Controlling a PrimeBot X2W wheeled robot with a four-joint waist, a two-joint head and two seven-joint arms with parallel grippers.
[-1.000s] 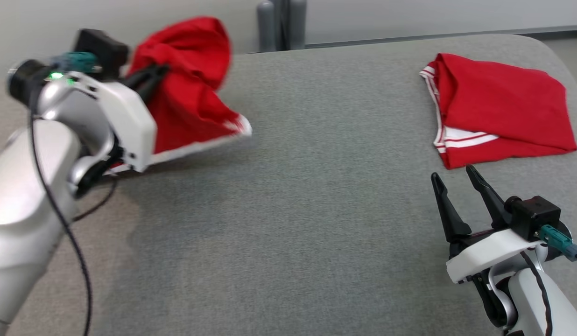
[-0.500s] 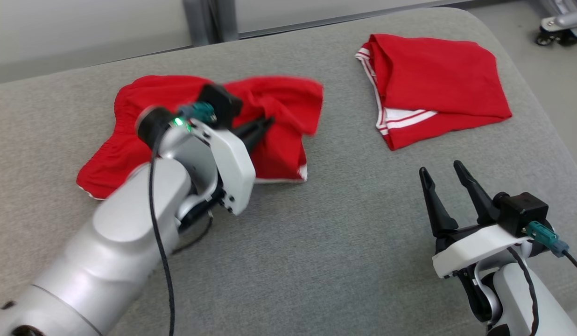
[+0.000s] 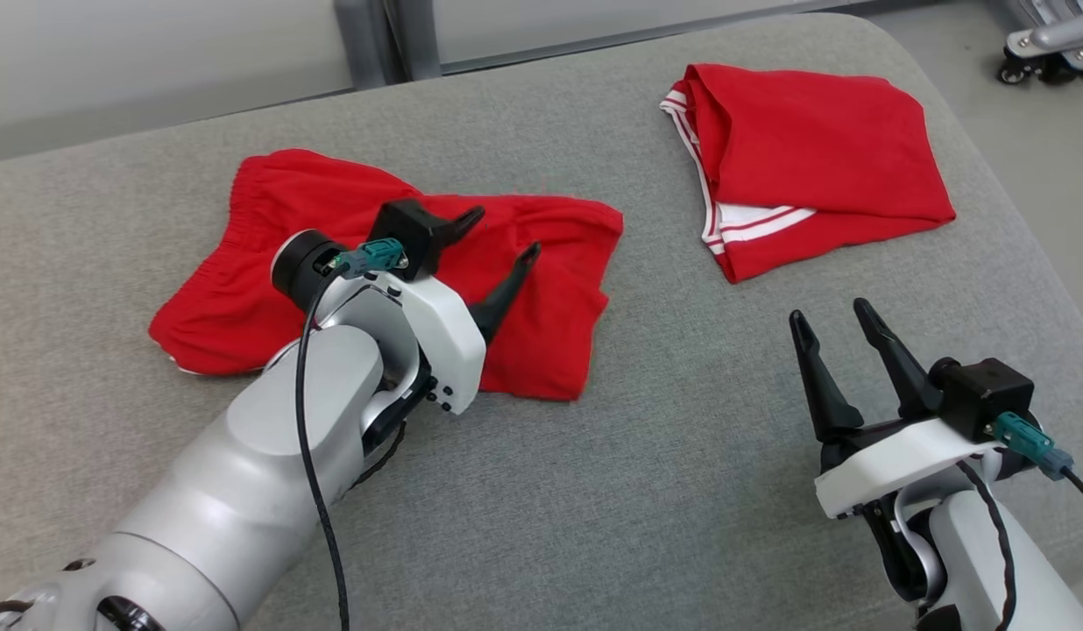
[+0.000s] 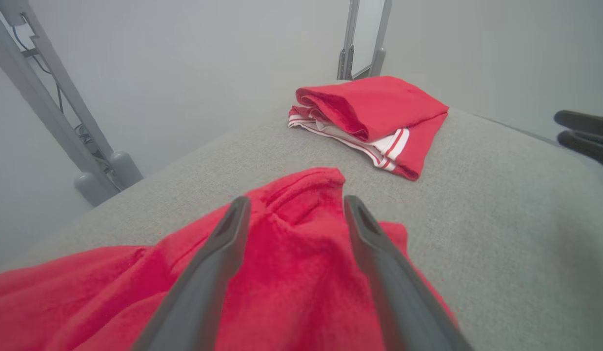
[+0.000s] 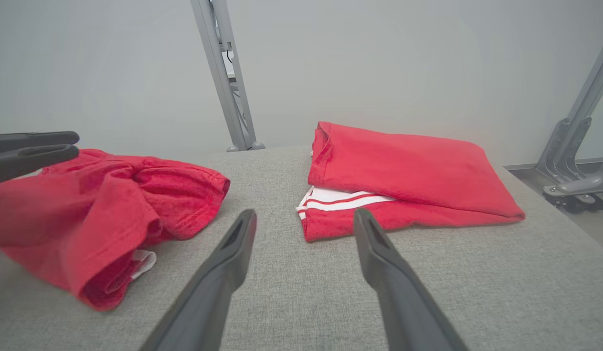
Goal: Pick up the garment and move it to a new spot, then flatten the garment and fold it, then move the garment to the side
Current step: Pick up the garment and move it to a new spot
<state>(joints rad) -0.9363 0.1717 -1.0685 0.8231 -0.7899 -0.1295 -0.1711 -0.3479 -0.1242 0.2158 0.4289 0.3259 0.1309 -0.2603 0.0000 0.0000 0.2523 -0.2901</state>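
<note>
The left gripper [image 3: 506, 230] is spread wide above the red garment [image 3: 314, 197] at centre left, grasping nothing; whether it touches is unclear. The right gripper [image 3: 829, 310] gapes empty at lower right. The left arm [image 3: 244, 473] hides the garment's lower edge.

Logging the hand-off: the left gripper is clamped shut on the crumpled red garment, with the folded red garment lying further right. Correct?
No: the left gripper is open, its fingers spread over the crumpled red garment without clamping it, as the left wrist view shows. The folded red garment does lie further right.
</note>
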